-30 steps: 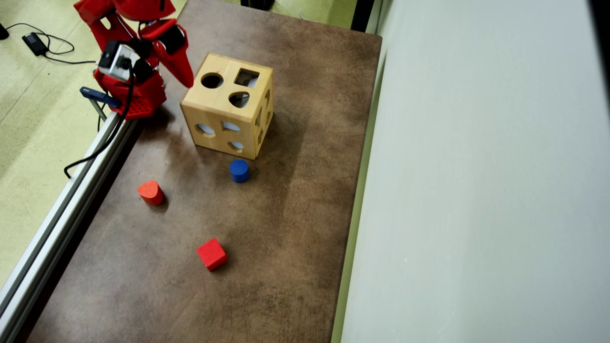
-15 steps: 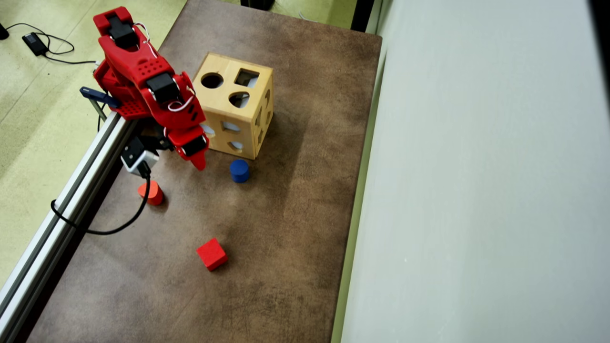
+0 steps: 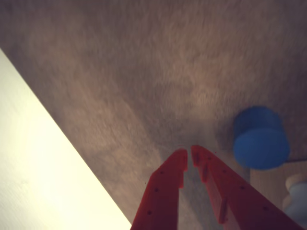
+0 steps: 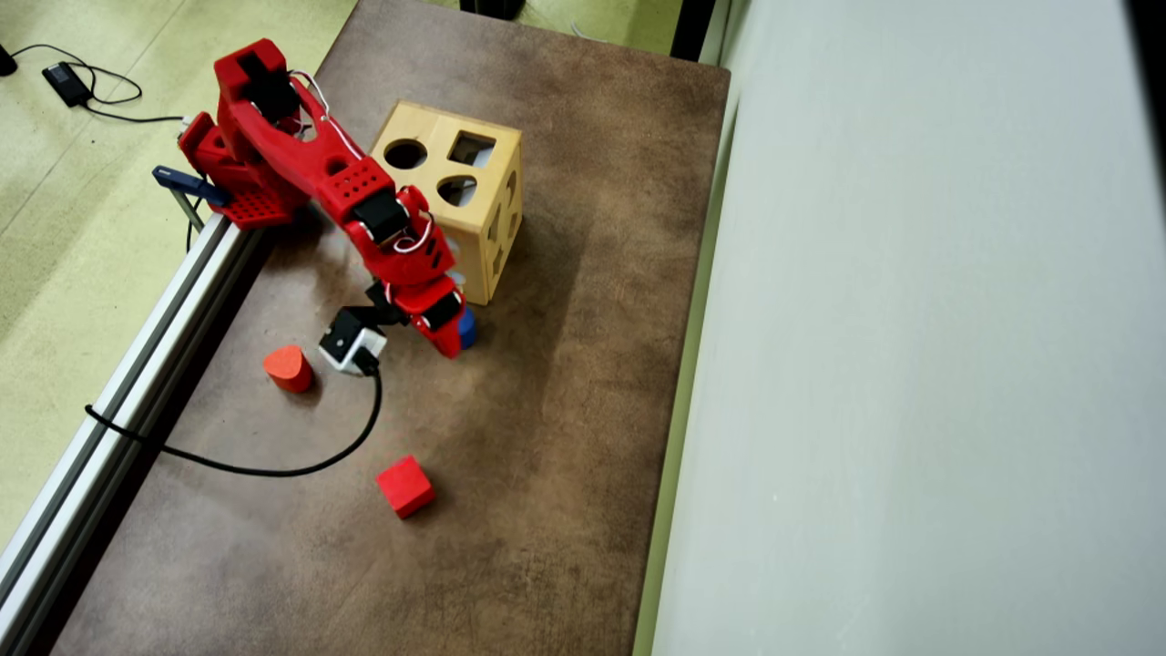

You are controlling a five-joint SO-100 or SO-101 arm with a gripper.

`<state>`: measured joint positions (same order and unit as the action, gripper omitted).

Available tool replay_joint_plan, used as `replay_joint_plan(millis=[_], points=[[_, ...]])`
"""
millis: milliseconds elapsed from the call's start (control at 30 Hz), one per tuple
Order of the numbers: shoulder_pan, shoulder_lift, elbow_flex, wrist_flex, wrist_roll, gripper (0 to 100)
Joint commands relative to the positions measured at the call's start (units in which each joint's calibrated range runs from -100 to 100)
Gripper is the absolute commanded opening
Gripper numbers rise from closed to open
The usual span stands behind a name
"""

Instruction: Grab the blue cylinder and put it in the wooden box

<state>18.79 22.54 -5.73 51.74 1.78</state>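
Sitting upright on the tabletop [image 3: 144,72], the blue cylinder [image 3: 260,139], just off to the right of the claw [image 3: 188,154] tips in the wrist view and not between them. Showing in the overhead view only as a blue sliver [image 4: 467,327] right beside the claw [image 4: 448,347], mostly hidden under it. Standing free of any grip, flat round top facing up.

Hanging over bare tabletop with jaws drawn nearly together, only a thin slit between the tips and nothing held. Pointing a little to one side of the cylinder, so needing, by the look of it, a spread of the jaws and a small shift to the right in the wrist view before any closing.

Resting just behind the claw and cylinder in the overhead view, the wooden box [image 4: 428,196], with round, square and other holes in its top face, and the arm reaching past its near corner. Peeking into the lower right corner of the wrist view, a pale strip that may be the box, too blurred to be sure.

Lying apart from the claw, an orange-red rounded block [image 4: 288,368] out to the left in the overhead view, and a red cube [image 4: 404,486] farther off toward the bottom.

Judging progress: approach nearly complete, with grasp, lift, carry to the box and drop through a hole all yet to be done
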Motion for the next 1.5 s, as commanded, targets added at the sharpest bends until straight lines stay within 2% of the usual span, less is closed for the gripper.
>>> replay_joint_plan(millis=[0,367,633,1233,1467], points=[[-2.6,-0.6,-2.2,-0.3,0.3,2],[-4.6,5.1,-1.6,0.1,0.3,2],[-6.5,4.4,-2.4,11.2,0.3,2],[-6.1,4.1,-1.5,11.6,0.3,2],[-2.2,4.2,-1.9,11.6,0.3,2]])
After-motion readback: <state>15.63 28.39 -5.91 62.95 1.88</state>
